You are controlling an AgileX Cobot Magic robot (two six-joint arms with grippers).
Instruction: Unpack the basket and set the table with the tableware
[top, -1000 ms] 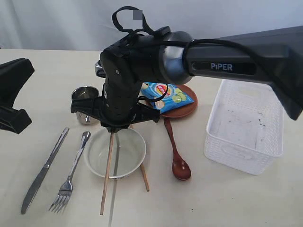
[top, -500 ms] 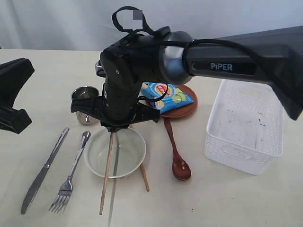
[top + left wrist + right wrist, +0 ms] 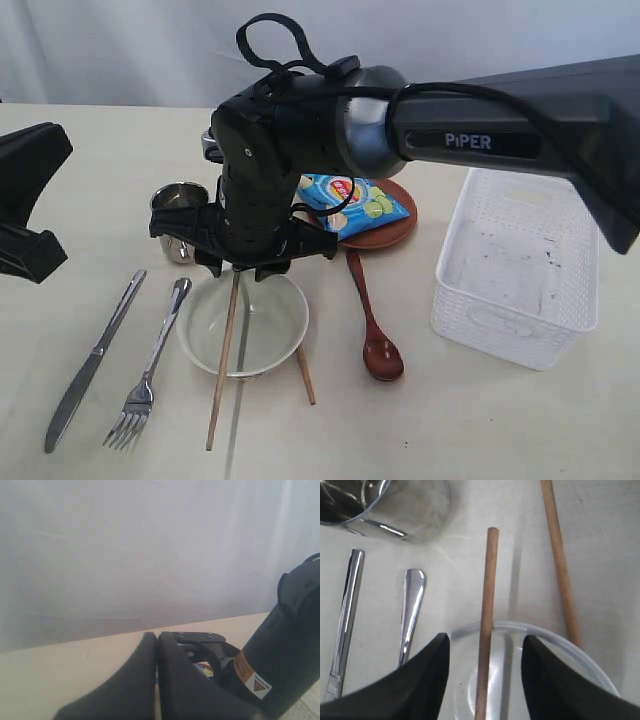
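Observation:
My right gripper [image 3: 243,270] [image 3: 486,638] hangs open over the far rim of the white bowl [image 3: 262,325] [image 3: 540,636]. One wooden chopstick [image 3: 224,360] [image 3: 488,585] lies loose across the bowl, between the spread fingers. The second chopstick [image 3: 305,376] [image 3: 560,565] lies on the table, partly under the bowl. Left of the bowl lie the fork [image 3: 152,368] [image 3: 413,607] and knife [image 3: 90,362] [image 3: 347,615], with the steel cup [image 3: 178,198] [image 3: 395,505] behind them. The reddish spoon [image 3: 372,325] lies right of the bowl. My left gripper [image 3: 156,641] is shut on nothing.
A blue crisp packet [image 3: 356,200] lies on the brown plate [image 3: 398,228] behind the spoon. The white basket [image 3: 520,265] stands at the right and looks empty. The left arm [image 3: 30,165] sits at the table's left edge. The right arm spans the scene above the plate.
The right gripper's fingers have spread apart over the bowl. The chopstick across the bowl has slid a little, its near end swinging left.

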